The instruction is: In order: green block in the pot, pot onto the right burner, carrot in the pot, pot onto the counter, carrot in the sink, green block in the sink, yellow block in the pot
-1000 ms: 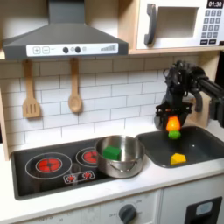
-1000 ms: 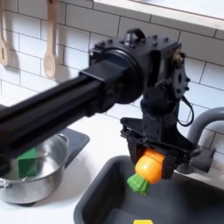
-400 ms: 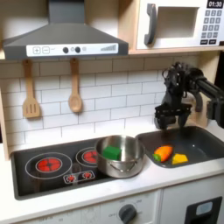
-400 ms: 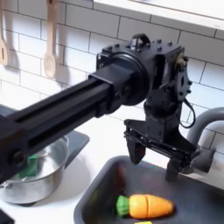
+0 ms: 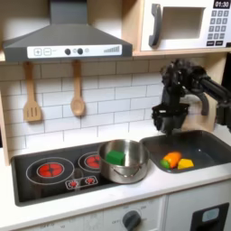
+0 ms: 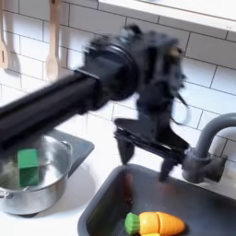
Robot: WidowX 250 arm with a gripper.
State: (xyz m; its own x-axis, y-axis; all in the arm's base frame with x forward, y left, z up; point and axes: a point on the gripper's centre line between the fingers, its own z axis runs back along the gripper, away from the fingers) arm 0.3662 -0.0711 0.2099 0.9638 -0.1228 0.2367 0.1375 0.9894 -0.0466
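The gripper [image 6: 146, 155] hangs spread and empty above the stubby carrot [image 6: 154, 222] in the rounded sink [image 6: 100, 205].

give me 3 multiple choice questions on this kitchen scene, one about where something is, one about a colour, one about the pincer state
1. Where is the carrot?
A. in the pot
B. in the sink
C. on the left burner

2. What colour is the block in the pot?
A. green
B. red
C. blue

3. What state is the pincer in?
A. shut on the carrot
B. shut on the pot rim
C. open, holding nothing

Answers:
1 B: the carrot lies on the floor of the sink, beside the yellow block.
2 A: the green block sits inside the pot.
3 C: the pincer hangs above the sink with jaws spread and nothing between them.
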